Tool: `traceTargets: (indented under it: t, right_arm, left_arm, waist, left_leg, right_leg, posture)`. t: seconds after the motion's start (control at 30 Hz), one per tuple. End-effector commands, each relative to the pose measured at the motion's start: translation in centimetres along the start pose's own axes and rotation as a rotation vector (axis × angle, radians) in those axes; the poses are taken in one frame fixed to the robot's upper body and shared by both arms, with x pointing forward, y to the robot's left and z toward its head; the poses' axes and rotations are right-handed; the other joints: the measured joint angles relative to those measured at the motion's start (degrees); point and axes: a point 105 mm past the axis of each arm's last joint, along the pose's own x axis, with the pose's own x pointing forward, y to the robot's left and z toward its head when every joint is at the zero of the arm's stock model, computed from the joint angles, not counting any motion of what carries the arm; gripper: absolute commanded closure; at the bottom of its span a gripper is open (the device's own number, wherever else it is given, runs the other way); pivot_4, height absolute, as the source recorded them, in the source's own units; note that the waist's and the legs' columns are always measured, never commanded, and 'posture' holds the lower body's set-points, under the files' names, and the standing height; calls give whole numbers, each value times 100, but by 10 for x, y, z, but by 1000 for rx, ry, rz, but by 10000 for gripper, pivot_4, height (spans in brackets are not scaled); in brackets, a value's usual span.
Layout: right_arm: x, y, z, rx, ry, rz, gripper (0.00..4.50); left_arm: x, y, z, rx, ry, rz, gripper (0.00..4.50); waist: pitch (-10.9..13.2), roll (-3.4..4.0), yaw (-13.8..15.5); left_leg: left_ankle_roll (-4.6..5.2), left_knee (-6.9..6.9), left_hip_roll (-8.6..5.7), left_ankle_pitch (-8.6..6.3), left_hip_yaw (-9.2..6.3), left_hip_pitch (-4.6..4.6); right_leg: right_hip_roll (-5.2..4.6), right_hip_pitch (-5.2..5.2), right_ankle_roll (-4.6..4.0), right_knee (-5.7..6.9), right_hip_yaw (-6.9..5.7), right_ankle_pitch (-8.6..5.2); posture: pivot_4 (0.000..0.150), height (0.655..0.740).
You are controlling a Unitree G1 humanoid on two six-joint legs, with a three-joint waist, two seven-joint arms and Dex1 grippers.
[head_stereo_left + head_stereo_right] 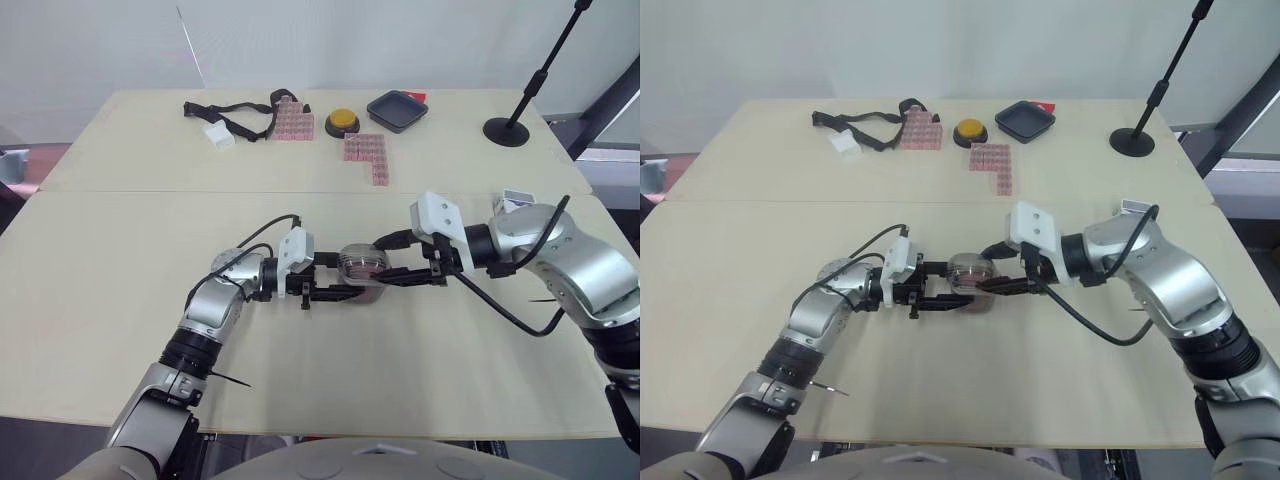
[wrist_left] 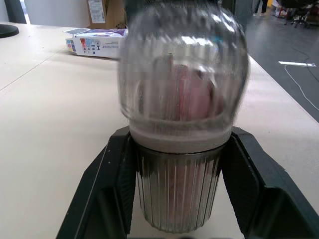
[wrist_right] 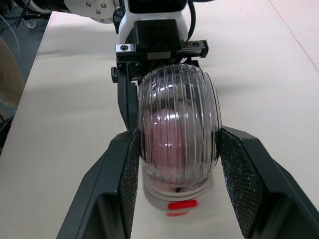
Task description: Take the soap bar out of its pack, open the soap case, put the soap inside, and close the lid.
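A clear ribbed soap case sits mid-table between both grippers, with the pink soap inside it. My left gripper is shut on the case's lower half, its fingers pressing both sides. My right gripper comes from the opposite side and is shut on the domed lid, which sits over the base and looks blurred in the left wrist view. The soap's printed pack lies on the table behind my right arm.
Along the far table stand pink block pieces, a yellow button, a black tray, a black strap and a stand's round base. Bare tabletop surrounds the case.
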Motion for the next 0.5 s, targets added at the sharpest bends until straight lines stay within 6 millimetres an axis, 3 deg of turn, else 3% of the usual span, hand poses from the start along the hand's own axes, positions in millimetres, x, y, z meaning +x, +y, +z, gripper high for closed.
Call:
traceTargets:
  t: [0.03, 0.5]
  right_arm:
    - [-7, 2, 13, -36, -10, 6, 25632]
    - [-9, 7, -3, 17, 45, 16, 25632]
  left_arm:
    - [0, 1, 9, 30, -22, -4, 25716]
    - [0, 1, 9, 30, -24, -4, 25716]
  waist:
    - [0, 0, 0]
    - [0, 0, 10]
  left_leg:
    - [0, 0, 0, 0, 0, -1]
    - [0, 0, -1, 0, 0, -2]
  right_leg:
    - [0, 0, 0, 1, 0, 0]
    - [0, 0, 0, 0, 0, 0]
  posture:
    - [1500, 7400]
    - [1500, 7400]
